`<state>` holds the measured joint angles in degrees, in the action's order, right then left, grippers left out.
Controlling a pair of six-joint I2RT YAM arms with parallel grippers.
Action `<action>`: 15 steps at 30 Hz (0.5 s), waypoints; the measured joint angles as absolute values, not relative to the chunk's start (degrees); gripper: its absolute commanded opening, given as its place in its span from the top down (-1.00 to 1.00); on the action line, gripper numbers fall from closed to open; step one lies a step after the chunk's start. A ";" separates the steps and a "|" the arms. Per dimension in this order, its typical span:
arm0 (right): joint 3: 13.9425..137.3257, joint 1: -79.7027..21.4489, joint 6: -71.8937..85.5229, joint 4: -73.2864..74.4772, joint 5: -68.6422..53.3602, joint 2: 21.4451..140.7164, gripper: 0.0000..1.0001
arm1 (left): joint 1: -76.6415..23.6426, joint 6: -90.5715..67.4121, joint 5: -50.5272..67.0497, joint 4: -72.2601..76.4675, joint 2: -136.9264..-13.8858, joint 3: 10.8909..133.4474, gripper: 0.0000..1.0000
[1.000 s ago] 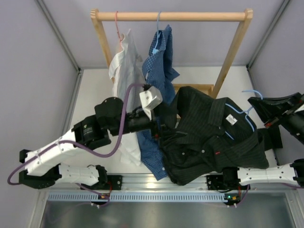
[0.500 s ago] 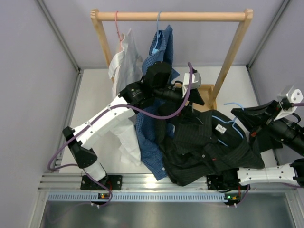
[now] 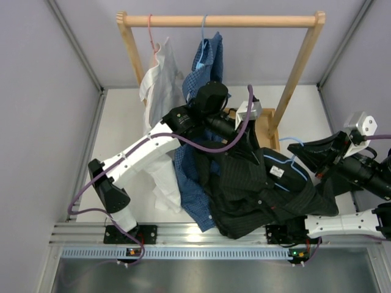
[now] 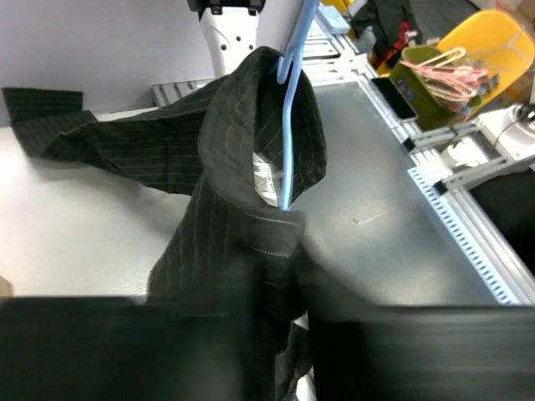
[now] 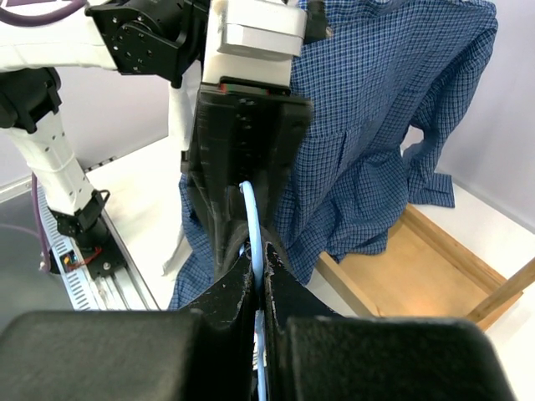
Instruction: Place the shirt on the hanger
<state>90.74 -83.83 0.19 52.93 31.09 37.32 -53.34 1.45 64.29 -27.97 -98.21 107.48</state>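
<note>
The black pinstriped shirt [image 3: 256, 195] lies bunched on the table, partly lifted at the collar. The light-blue wire hanger [image 3: 292, 141] runs into the neck opening, and its hook sticks out to the right. My right gripper [image 3: 307, 152] is shut on the hook; in the right wrist view the wire of the hanger [image 5: 253, 221] is pinched between the jaws of that gripper [image 5: 259, 271]. My left gripper [image 3: 247, 146] reaches over from the left and is closing on the shirt fabric below the collar. In the left wrist view the shirt [image 4: 234, 167], its white label [image 4: 266, 180] and the hanger [image 4: 288, 125] rise above the blurred left gripper [image 4: 276, 334].
A wooden rack [image 3: 220, 20] stands at the back with a white shirt [image 3: 160, 79] on a pink hanger and a blue checked shirt [image 3: 204, 73]. The blue checked shirt [image 5: 376, 125] hangs just behind my left arm. The rack's wooden base [image 3: 267, 117] lies beside the black shirt.
My left arm swung from the left side across to the shirt's collar and its jaws began closing on the fabric. My right gripper carried the hanger leftward, and the collar moved with it.
</note>
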 measured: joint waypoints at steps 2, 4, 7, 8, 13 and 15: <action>90.74 -83.83 0.10 52.71 31.05 37.52 1.00 | -53.60 1.78 65.23 -27.88 -98.21 107.15 1.00; 90.72 -83.83 0.10 52.75 31.18 37.52 1.00 | -53.74 2.59 65.78 -27.83 -98.15 106.50 1.00; 89.60 -83.83 0.43 52.66 31.14 37.12 0.47 | -53.89 3.36 65.76 -27.59 -97.84 105.19 1.00; 89.25 -83.83 0.73 52.60 31.14 36.91 0.16 | -53.89 3.51 65.58 -27.68 -97.76 104.77 1.00; 87.64 -83.83 3.55 54.24 30.02 32.67 -0.37 | -53.89 4.29 65.17 -28.27 -97.56 102.89 1.00; 88.05 -83.83 5.72 57.08 29.87 30.04 -0.37 | -53.89 4.49 65.17 -28.27 -96.88 101.95 1.00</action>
